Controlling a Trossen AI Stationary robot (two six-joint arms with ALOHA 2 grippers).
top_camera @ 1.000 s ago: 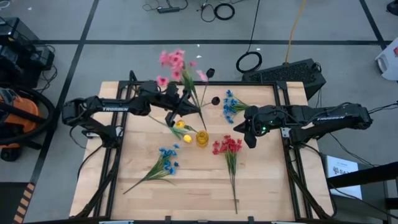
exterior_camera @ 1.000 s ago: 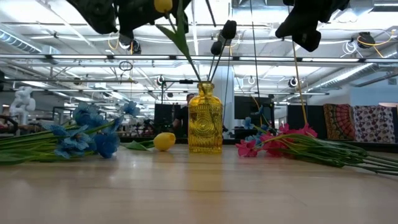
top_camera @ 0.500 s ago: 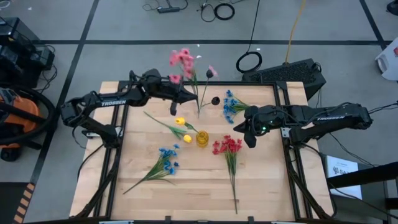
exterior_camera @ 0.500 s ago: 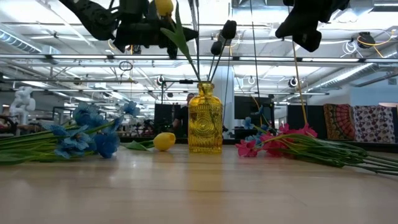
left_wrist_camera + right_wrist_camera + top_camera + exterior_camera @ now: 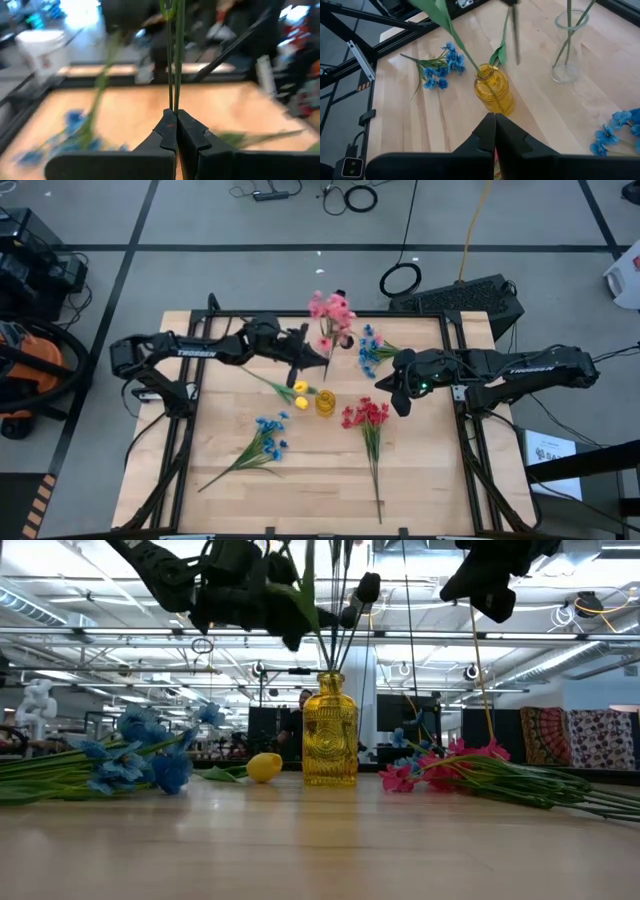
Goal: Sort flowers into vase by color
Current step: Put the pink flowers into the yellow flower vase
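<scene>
Left gripper (image 5: pixel 176 117) clamps pink flower (image 5: pixel 331 313) stems, upper centre
Right gripper (image 5: pixel 495 120) closed, empty, hovering right of yellow vase (image 5: pixel 326 402)

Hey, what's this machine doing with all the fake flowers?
It is sorting flowers into a vase. The left gripper is clamped on the thin green stem of a pink flower spray, held in the air near the yellow vase. The right gripper hangs shut and empty above the table, waiting. Red flowers, two blue bunches and a yellow bloom lie on the wooden table.
</scene>
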